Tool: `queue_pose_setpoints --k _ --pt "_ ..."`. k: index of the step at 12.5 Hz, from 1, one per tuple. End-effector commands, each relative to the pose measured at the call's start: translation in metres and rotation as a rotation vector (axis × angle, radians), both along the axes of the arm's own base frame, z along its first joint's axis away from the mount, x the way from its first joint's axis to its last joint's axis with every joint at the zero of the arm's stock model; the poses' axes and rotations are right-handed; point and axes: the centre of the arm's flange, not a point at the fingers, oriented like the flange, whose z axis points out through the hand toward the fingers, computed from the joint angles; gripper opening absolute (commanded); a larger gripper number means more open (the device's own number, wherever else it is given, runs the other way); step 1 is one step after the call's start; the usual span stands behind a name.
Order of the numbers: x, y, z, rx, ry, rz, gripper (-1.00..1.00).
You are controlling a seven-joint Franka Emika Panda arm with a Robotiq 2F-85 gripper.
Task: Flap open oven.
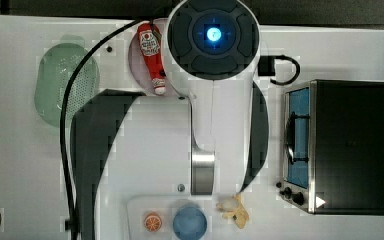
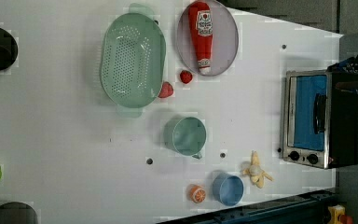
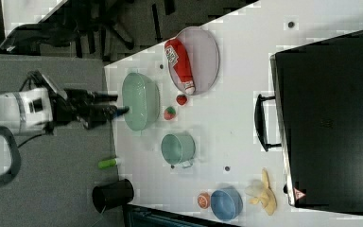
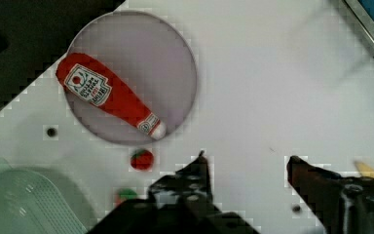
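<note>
The oven (image 1: pixel 352 145) stands at the top view's right, a black box with a silver front frame facing the table's middle. Its blue glass door (image 2: pixel 307 112) is up and shut, with the black bar handle (image 1: pixel 290 137) across it and two dark knobs (image 2: pixel 303 157) beside the glass. In the right view the handle (image 3: pixel 260 122) juts out from the oven (image 3: pixel 331 118). My gripper (image 4: pixel 248 163) hangs high above the white table, open, with nothing between its fingers. A corner of the oven (image 4: pixel 370 22) shows well away from the fingertips. My gripper (image 3: pixel 116 105) extends from the white arm.
A ketchup bottle (image 2: pixel 203 35) lies on a grey plate (image 2: pixel 226 42). Around it are a green colander (image 2: pixel 133 60), two strawberries (image 2: pixel 185 76), a teal mug (image 2: pixel 186 135), a blue bowl (image 2: pixel 228 189), an orange (image 2: pixel 196 193) and a banana (image 2: pixel 256 170). The arm (image 1: pixel 212 100) hangs over the table's middle.
</note>
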Motion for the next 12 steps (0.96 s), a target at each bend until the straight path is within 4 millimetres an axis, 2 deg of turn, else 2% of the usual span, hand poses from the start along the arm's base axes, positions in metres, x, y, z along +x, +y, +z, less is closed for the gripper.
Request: queue_pose_setpoints --k 1,3,5,6,9,12 --pt "-0.107 -0.039 0.062 -0.027 0.064 -0.143 0.58" --pt "-0.107 -0.039 0.062 -0.027 0.064 -0.142 1.00" --pt "-0.107 -0.039 0.062 -0.027 0.064 -0.142 1.00" --pt "-0.107 -0.039 0.062 -0.027 0.064 -0.142 0.90" --pt "-0.107 -0.041 0.061 -0.026 0.067 -0.145 0.15" --pt "-0.106 -0.051 0.057 -0.021 0.075 -0.162 -0.55"
